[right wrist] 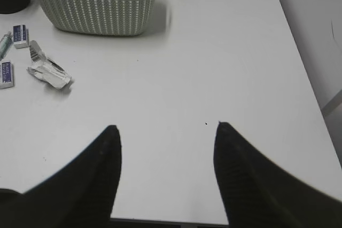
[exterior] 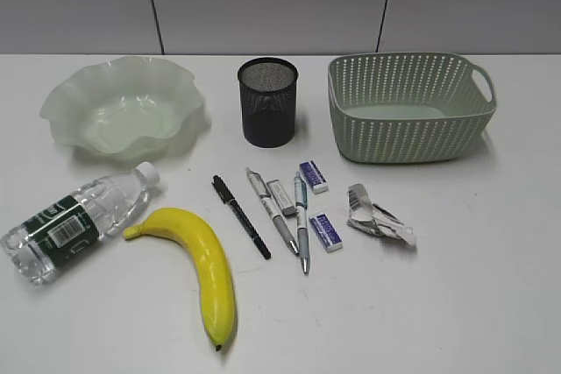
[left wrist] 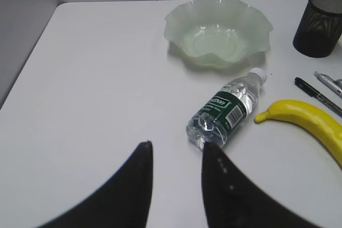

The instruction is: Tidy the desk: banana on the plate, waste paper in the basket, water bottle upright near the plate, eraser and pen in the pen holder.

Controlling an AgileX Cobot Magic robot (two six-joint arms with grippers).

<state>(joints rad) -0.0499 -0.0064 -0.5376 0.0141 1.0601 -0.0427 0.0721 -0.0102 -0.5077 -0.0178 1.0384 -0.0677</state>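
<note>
Hovering over desk: left hand released, right hand released, both empty.

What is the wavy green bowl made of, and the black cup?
The wavy plate looks like frosted glass or plastic: pale green, and light glows through it. I cannot tell which. The pen holder looks like black metal mesh, with a fine see-through weave.
</note>
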